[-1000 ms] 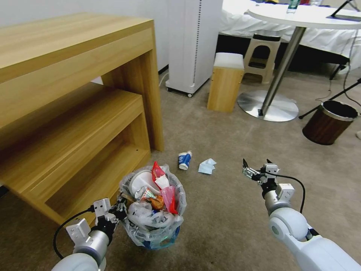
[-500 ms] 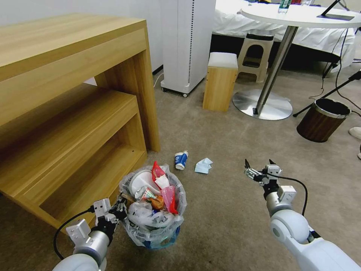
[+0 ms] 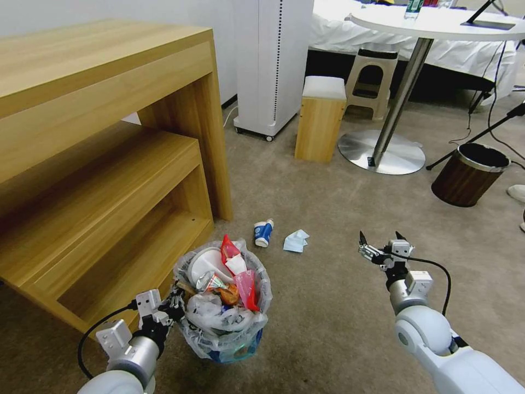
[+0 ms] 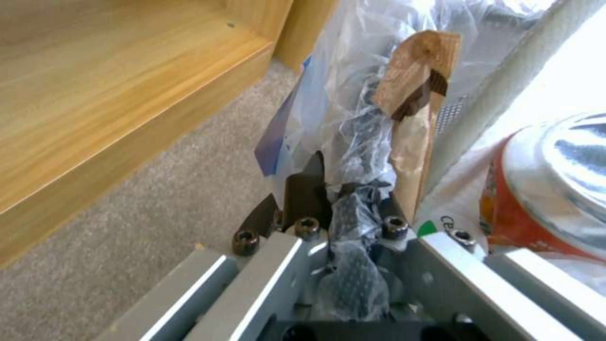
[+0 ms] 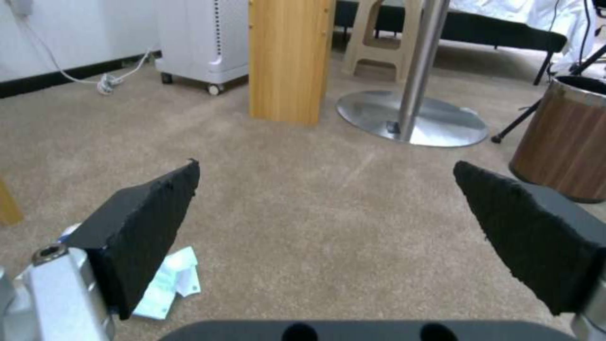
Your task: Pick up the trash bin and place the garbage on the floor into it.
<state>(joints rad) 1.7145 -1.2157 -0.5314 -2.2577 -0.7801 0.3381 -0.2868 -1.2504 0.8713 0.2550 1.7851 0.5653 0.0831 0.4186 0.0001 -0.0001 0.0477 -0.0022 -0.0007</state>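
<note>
The trash bin (image 3: 227,328) is a small round bin lined with crinkly clear plastic, blue low down, heaped with litter. It hangs at the lower left of the head view, and my left gripper (image 3: 174,305) is shut on its rim. The left wrist view shows the bag (image 4: 353,118) pinched between the fingers (image 4: 306,192), beside a wooden stick (image 4: 414,80) and a crushed can (image 4: 549,189). On the beige carpet ahead lie a blue-white cup (image 3: 263,232) and a tissue (image 3: 296,241) (image 5: 169,284). My right gripper (image 3: 380,243) (image 5: 328,227) hovers open to the right of the tissue.
A large wooden shelf unit (image 3: 104,164) stands close on the left. Farther ahead are a white appliance on wheels (image 3: 270,65), a wooden stool (image 3: 320,117), a round table's metal base (image 3: 383,153) and a dark brown bin with a metal rim (image 3: 469,174).
The whole head view shifted a little left between the first two frames, so the camera moved. My right gripper drifted slightly right. The left gripper still holds the bin.
</note>
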